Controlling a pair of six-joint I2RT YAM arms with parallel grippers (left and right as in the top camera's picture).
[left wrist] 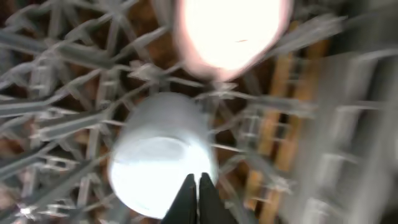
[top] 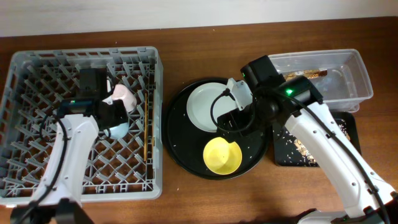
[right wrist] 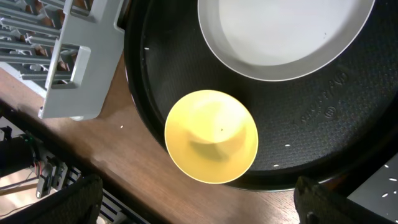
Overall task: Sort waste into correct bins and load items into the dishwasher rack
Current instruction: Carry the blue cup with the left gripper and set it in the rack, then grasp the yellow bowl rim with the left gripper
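The grey dishwasher rack (top: 37, 68) holds the pink cup (top: 126, 94), the light-blue cup (top: 118, 130) and the chopsticks (top: 147, 127). My left gripper (left wrist: 198, 182) is shut and empty just above the light-blue cup (left wrist: 158, 155), with the pink cup (left wrist: 230, 31) beyond it. The pale plate (top: 208, 104) and yellow bowl (top: 222, 155) sit on the round black tray (top: 180, 134). My right gripper (right wrist: 205, 205) is open above the yellow bowl (right wrist: 211, 137), near the plate (right wrist: 283, 34). The napkin is out of view.
The clear tub (top: 348, 62) at back right holds a gold-brown wrapper (top: 305, 74). The shallow black tray (top: 345, 127) in front of it holds crumbly scraps (top: 298, 148). The rack's corner (right wrist: 74, 74) lies close to the round tray (right wrist: 323, 124).
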